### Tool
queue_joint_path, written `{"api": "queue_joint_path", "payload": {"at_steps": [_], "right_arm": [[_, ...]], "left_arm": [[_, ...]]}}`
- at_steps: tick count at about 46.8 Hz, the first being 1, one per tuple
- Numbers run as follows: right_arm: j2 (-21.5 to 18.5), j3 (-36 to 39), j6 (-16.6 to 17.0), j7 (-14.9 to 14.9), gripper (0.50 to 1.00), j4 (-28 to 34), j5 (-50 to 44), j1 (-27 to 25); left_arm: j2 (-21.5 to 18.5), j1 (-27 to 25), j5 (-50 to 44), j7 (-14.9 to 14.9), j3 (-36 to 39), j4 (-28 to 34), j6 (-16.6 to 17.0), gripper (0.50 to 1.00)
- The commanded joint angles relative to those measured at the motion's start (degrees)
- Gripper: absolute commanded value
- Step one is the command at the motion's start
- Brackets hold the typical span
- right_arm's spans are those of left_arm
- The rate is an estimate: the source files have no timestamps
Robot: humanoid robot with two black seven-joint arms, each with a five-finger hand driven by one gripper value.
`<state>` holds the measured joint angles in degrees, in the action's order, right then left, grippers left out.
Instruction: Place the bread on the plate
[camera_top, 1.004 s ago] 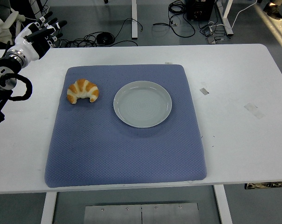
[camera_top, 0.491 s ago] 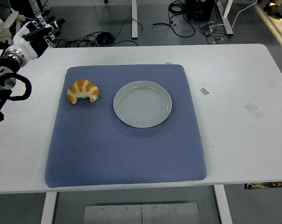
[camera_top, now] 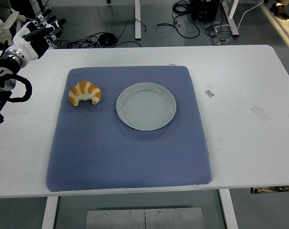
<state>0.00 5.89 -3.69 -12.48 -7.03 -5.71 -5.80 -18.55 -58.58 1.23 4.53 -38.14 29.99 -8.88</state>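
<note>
Counting one croissant [camera_top: 85,93], one plate [camera_top: 145,106]

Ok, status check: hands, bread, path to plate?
Left hand open, far-left corner, empty. Right arm unseen. Croissant on mat, left of empty plate. Path clear.

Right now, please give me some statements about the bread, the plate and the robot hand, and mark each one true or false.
1. The croissant lies on the blue mat, left of the plate. True.
2. The plate already holds the bread. False: it is empty.
3. The left hand grasps the croissant. False: it is at the table's far left corner, apart from the croissant, fingers extended, holding nothing.
4. The plate rests on the mat. True.
5. The right hand is over the plate. False: it is not in view.
</note>
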Motion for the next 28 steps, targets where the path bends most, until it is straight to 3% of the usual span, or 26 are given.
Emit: {"api": "queue_joint_path", "payload": {"at_steps": [1,28], "right_arm": [[0.0,0.0,0.0,0.0,1.0,0.0,0.0,0.0],[0.0,0.0,0.0,0.0,1.0,0.0,0.0,0.0]], "left_arm": [[0.0,0.0,0.0,0.0,0.0,0.0,0.0,0.984],[-0.4,-0.5,0.1,0.2,0.0,-0.5,-0.4,0.984]]}}
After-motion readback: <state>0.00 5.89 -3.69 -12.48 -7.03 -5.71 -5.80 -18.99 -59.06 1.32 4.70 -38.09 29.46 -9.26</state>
